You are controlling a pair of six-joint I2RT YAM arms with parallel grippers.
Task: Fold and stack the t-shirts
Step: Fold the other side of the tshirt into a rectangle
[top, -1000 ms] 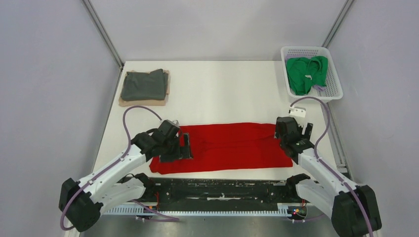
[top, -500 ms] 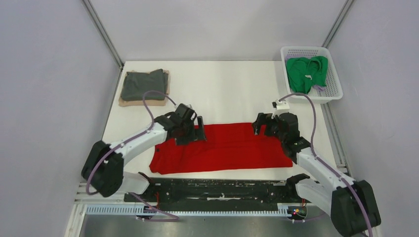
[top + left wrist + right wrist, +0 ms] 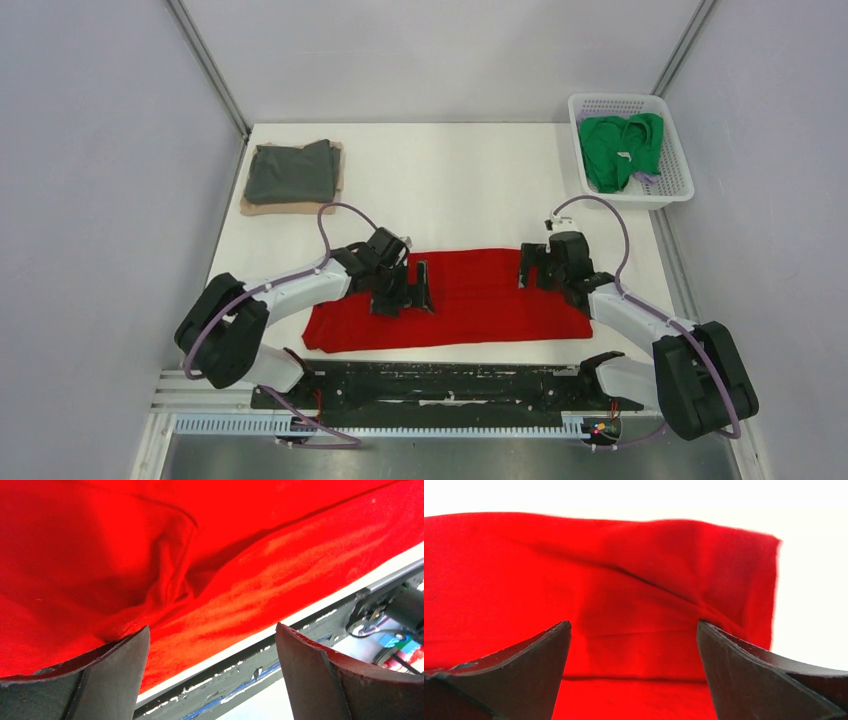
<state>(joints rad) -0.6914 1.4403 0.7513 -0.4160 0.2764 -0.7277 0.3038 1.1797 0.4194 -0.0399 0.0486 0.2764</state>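
Note:
A bright red t-shirt (image 3: 470,300) lies as a long flat band near the table's front edge. My left gripper (image 3: 405,303) hovers open over its left part, with wrinkled red cloth (image 3: 200,555) below the fingers and nothing between them. My right gripper (image 3: 535,266) hovers open over the right part, its spread jaws framing the red t-shirt (image 3: 624,580) and its right end. At the back left a dark grey t-shirt (image 3: 290,172) rests folded on a tan t-shirt (image 3: 290,208). A green t-shirt (image 3: 620,148) lies crumpled in the basket.
The white lattice basket (image 3: 680,187) stands at the back right corner. A black rail (image 3: 450,378) runs along the near table edge, also seen in the left wrist view as a dark rail (image 3: 280,645). Grey walls enclose the table.
Both arms swung inward from the red shirt's ends: the left gripper moved right and the right gripper moved left, over the cloth. Both stayed open.

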